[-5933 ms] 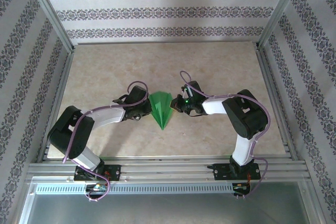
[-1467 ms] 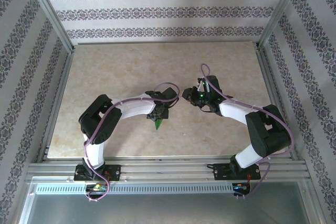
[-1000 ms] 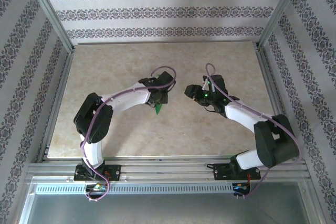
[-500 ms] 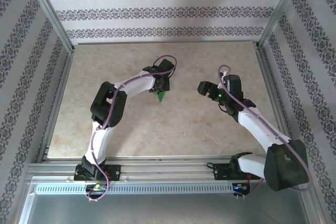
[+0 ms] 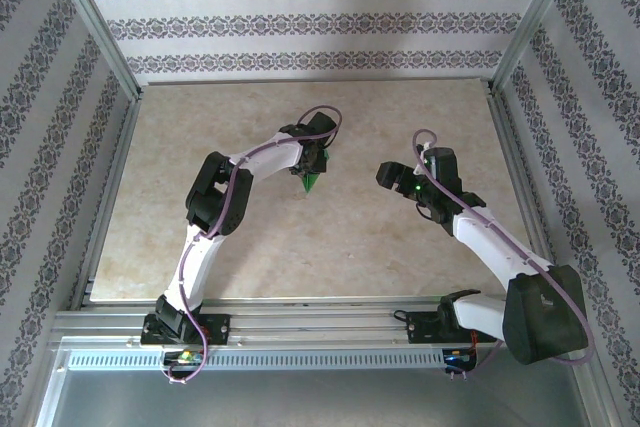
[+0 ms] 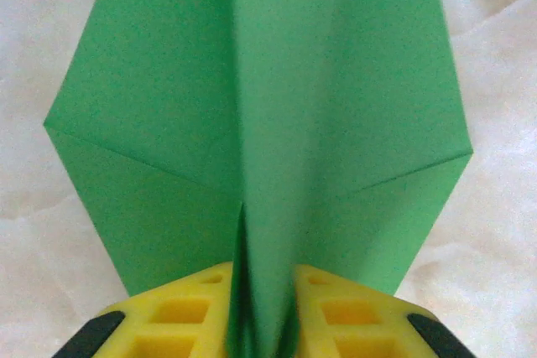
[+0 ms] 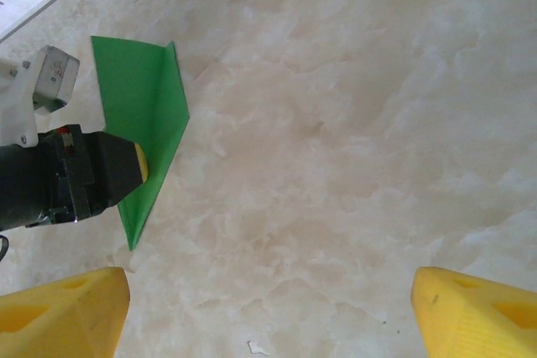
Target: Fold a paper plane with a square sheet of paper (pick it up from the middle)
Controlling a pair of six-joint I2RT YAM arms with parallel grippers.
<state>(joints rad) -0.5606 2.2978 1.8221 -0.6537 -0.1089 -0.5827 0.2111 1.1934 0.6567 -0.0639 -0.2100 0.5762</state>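
A: Where's the plane point(image 5: 311, 182)?
B: Near the middle of the table point(image 5: 420, 117), at the tip of the left gripper point(image 5: 313, 163). In the top view a green sliver sticks out at 6 o'clock of the gripper, with its point aimed at about 6.
A: Grip?
B: In the left wrist view two yellow fingers point(image 6: 185, 316) sit at 6 o'clock of the frame. They are drawn in close, one on each side of the centre fold, both against the paper. They are opening around the keel. The wings fan away toward 12, with corners out at 9 and 3. A crease runs in from each corner to the fold.
A: On the table or off it?
B: Cannot tell.
A: And the right gripper point(image 5: 385, 175)?
B: At 3 o'clock of the plane, well apart from it. In the right wrist view its yellow fingertips point(image 7: 63, 303) sit at 7 and 5 o'clock of the frame. They are spread wide, with bare table between and nothing held.
A: The plane from that side?
B: It is at 10 o'clock of the frame, one flat green face showing. A black finger with a yellow pad point(image 7: 140, 163) presses on that face.
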